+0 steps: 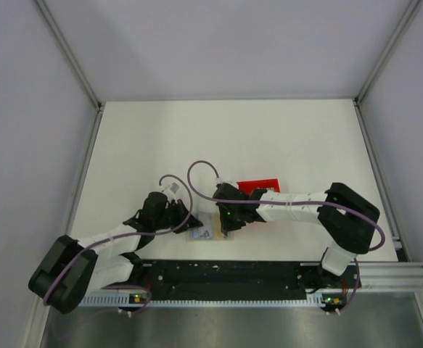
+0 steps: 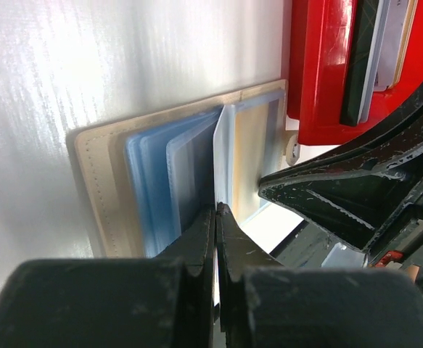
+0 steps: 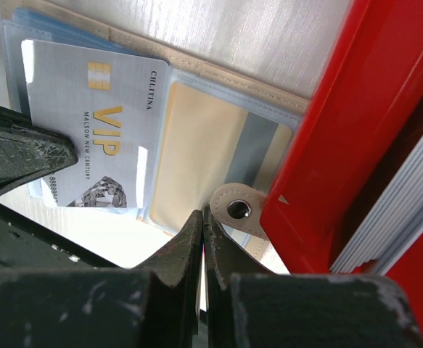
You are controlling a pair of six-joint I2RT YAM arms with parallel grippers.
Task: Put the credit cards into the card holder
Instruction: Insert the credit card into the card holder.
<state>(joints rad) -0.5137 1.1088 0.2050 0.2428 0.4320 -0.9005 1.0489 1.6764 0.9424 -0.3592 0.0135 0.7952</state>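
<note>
- The white worktop (image 1: pixel 269 138) lies beneath both pincers, which meet near its front edge, tips pointing toward each other.
- The left pincer (image 2: pixel 215 212) has its jaws together, clamped on the edge of a thin card that stands on edge straight ahead of its tips.
- The right pincer (image 3: pixel 202 216) has its jaws pressed together with nothing seen between them. Its tips sit at the rim of the card holder; whether they touch it cannot be told.
- The red tray (image 1: pixel 258 185) sits just beside the right pincer, on the side away from the left pincer.
- The card holder (image 2: pixel 95 181), beige with clear bluish pockets, lies opened flat between the two pincers, directly under the tips of both.
- The stacked cards (image 2: pixel 371 58), black and silver edges showing, rest in the tray beyond the right pincer.
- The silver-white card (image 3: pixel 102 116), with gold VIP lettering, is the one in the left pincer, over the pockets on that pincer's side.
- The snap tab (image 3: pixel 236 210) of the card holder lies just beside the right pincer's tips, against the tray wall.
</note>
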